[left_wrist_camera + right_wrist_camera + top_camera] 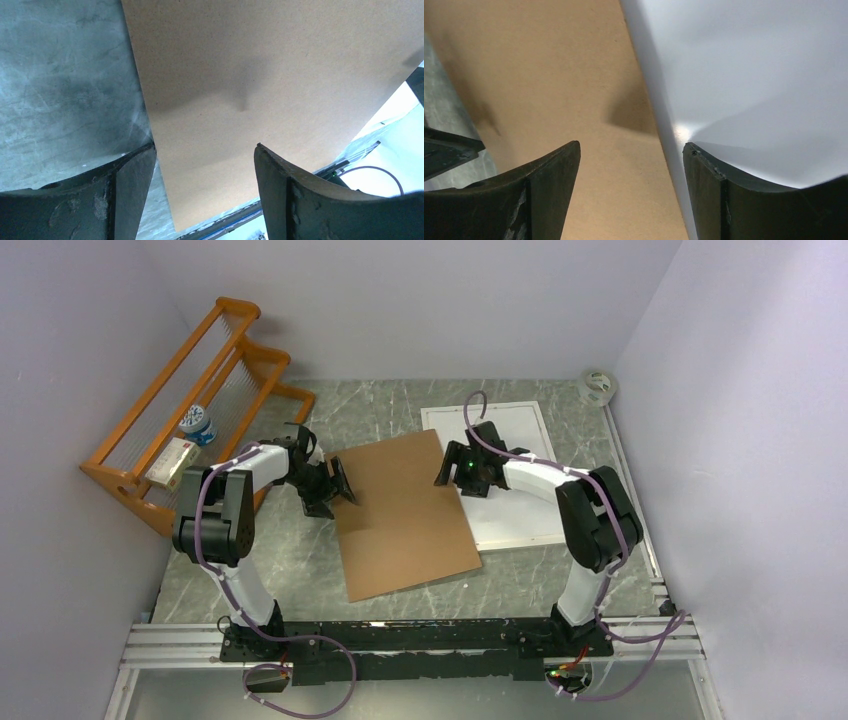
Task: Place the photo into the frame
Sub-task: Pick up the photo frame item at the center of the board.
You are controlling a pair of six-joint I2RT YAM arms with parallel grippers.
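**Status.** The frame (505, 408) lies flat on the table (300, 560), right of centre. Only a plain white surface (515, 520) shows inside its outline. The brown backing board (405, 520) lies skewed across the middle of the table, with its right edge overlapping the left part of the frame. The board is not seated in the frame.

**End effectors.** The left end effector (330, 488) is at the board's left edge, fingers apart and gripping nothing. In its wrist view the board edge runs between the two fingers. The right end effector (452, 468) is over the board's upper right edge, where brown meets white. Its fingers are also apart and empty.

**Progress (judgement).** The printed face of the photo shows in no view.
- If the white surface is the photo's reverse, the photo is already loaded. What remains is to square the board over the frame and seat it.
- If it is not, the photo has yet to be placed.

The views do not settle which case applies.

**Not determinable.**
- The frame's left portion is hidden under the board, and the right arm covers part of its right side.
- Any retaining tabs are too small to make out.
- Whether either end effector touches the board cannot be told
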